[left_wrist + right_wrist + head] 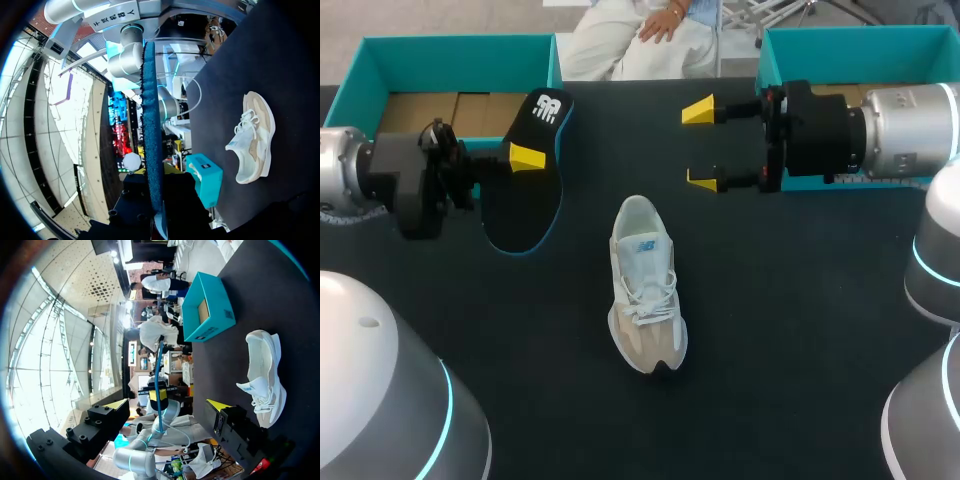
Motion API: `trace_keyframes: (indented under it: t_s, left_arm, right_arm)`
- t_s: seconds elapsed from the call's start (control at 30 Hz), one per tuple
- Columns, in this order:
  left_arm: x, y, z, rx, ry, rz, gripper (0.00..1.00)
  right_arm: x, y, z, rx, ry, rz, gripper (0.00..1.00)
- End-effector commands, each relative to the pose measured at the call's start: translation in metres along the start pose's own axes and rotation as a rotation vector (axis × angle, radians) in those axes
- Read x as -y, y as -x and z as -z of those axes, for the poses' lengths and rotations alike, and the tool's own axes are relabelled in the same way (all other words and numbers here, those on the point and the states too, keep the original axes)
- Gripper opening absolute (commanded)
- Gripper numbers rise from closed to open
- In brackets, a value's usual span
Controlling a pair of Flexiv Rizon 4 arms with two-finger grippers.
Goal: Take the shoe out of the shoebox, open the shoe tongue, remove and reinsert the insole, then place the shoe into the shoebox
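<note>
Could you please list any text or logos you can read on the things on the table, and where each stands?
Insole: white logo at its heel, no readable words.
Shoe: small blue mark on the tongue, too small to read.
Shoebox: dark end label, too blurred to read.

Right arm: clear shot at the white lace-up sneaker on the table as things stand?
Probably yes. The right pincer is open and empty, the white lace-up sneaker lies in the open with nothing between them, and the black blue-edged insole is held off at the other side.
</note>
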State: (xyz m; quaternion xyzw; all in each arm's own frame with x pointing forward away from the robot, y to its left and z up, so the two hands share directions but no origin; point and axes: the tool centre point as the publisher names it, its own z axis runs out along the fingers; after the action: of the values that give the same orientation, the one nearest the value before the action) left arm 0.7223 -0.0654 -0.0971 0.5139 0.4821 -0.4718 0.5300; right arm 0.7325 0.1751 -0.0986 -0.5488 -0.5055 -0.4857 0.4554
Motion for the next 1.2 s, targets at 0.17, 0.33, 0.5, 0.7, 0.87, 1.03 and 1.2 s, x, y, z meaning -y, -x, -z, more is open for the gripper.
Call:
trace_keyframes:
  t_s: [0.17, 0.33, 0.5, 0.7, 0.87, 1.03, 1.2]
  left_arm:
    - [0.000, -0.004, 0.001, -0.012, 0.017, 0.206, 0.00]
    - [0.003, -0.001, 0.005, -0.030, 0.048, 0.312, 0.00]
    - [0.006, 0.007, 0.006, -0.010, 0.049, 0.482, 0.00]
    - [0.015, 0.009, 0.006, -0.011, 0.006, 0.675, 0.00]
    - [0.020, 0.003, 0.003, -0.040, -0.019, 0.765, 0.00]
    - [0.027, 0.007, 0.001, -0.063, -0.059, 0.895, 0.00]
    - [0.031, 0.012, 0.000, -0.054, -0.068, 1.029, 0.00]
  right_arm:
    - [0.000, 0.000, -0.002, 0.002, 0.002, 0.000, 1.00]
    - [0.000, 0.000, -0.002, 0.002, 0.002, 0.000, 1.00]
    - [0.000, 0.000, -0.002, 0.002, 0.002, 0.000, 1.00]
    - [0.000, 0.000, -0.002, 0.002, 0.002, 0.000, 1.00]
    - [0.000, 0.000, -0.002, 0.002, 0.002, 0.000, 1.00]
    - [0.000, 0.000, -0.002, 0.002, 0.002, 0.000, 1.00]
    - [0.000, 0.000, -0.002, 0.002, 0.002, 0.000, 1.00]
